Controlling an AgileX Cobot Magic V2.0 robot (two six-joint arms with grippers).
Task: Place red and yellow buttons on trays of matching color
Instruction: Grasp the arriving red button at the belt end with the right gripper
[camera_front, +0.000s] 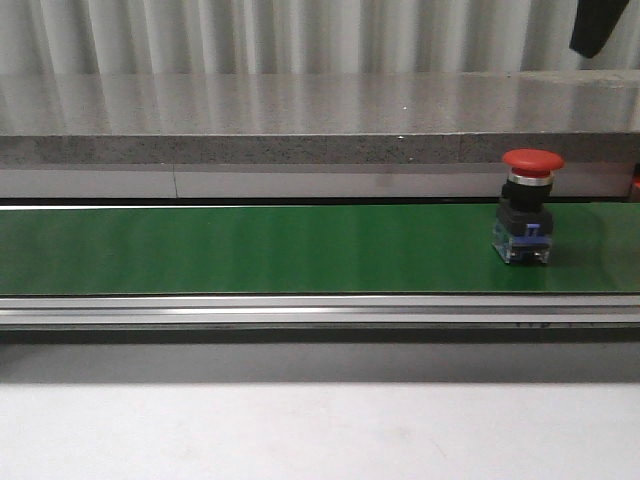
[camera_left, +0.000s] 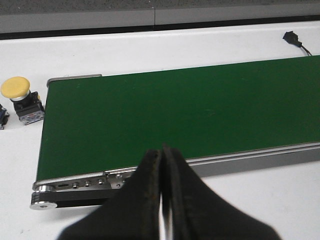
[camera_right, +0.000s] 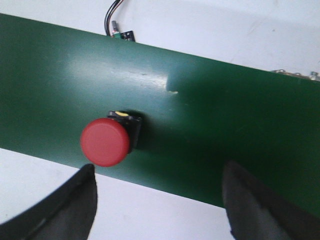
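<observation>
While front view misses yellow button (camera_left: 22, 99) beside belt (camera_left: 175, 110), red button (camera_right: 106, 141) stands upright above right gripper's (camera_right: 159, 200) spread jaws; left gripper (camera_left: 162, 195) pressed together.

The mushroom-head button (camera_front: 527, 205) stands upright on the conveyor belt (camera_front: 250, 250), toward its right end. A second button (camera_left: 22, 99) stands on the table (camera_left: 150, 47), just beside (not on) the belt's left end.

red button (camera_front: 531, 160), yellow button (camera_left: 15, 87), green belt (camera_front: 250, 248)
</observation>
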